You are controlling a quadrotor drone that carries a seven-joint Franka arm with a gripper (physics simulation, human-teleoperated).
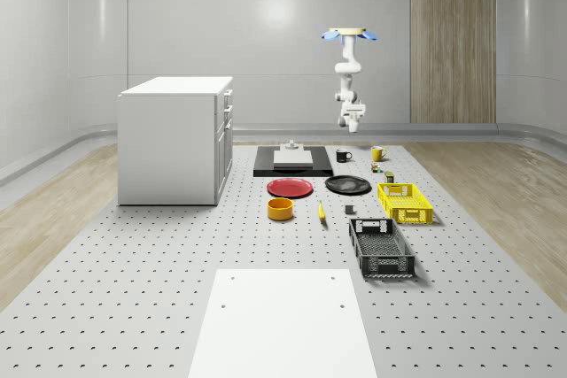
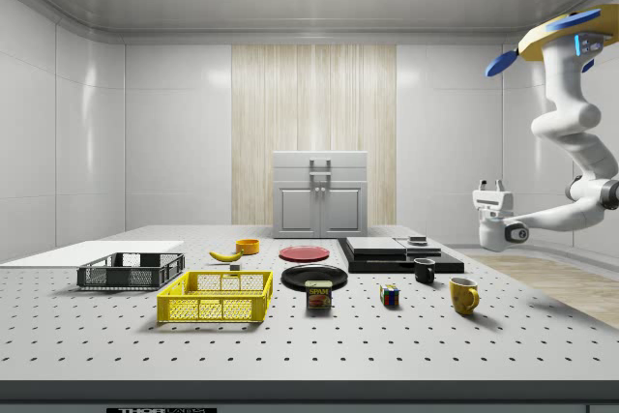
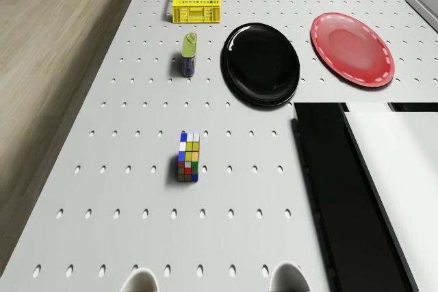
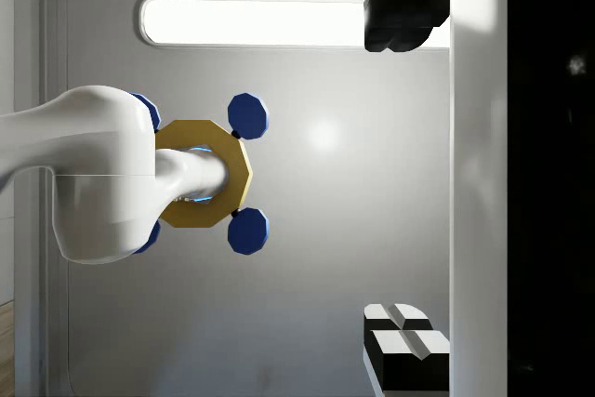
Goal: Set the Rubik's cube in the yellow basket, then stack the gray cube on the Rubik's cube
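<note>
The drone point(image 1: 350, 34) is seen hovering high above the far end of the worktop point(image 1: 177, 307), well clear of everything on it. In the side view it is found near 2 o'clock of the frame, with its blue rotors up by the ceiling.

The arm point(image 2: 571, 128) is hung from the drone's underside and bent in an S. The upper links are dropped towards 6 o'clock, and the forearm is then laid nearly level towards 9 o'clock in the side view. The wrist is turned up, so the claw point(image 2: 489, 185) is pointed at 12 o'clock, towards the ceiling and away from the worktop. This is borne out in the wrist view, where the drone's yellow body point(image 4: 203, 174) and the ceiling light are looked at along the claw point(image 4: 372, 192). The two fingers point(image 4: 400, 34) are spread wide apart, and nothing is held between them.

The Rubik's cube point(image 3: 188, 158) is left standing on the bare worktop, in no container. In the side view it point(image 2: 390, 295) is placed at about 7 o'clock from the claw, well below it. The yellow basket point(image 2: 215, 309) is set at 9 o'clock from the cube, with a can point(image 2: 319, 295) between the two. A yellow mug point(image 2: 463, 295) is stood at 3 o'clock from the cube.

In the whole-scene view the basket point(image 1: 394, 188) is found at 5 o'clock from the Rubik's cube point(image 1: 376, 166). The gray cube point(image 1: 349, 210) is set on the worktop at 9 o'clock from the basket, near it but apart.
</note>
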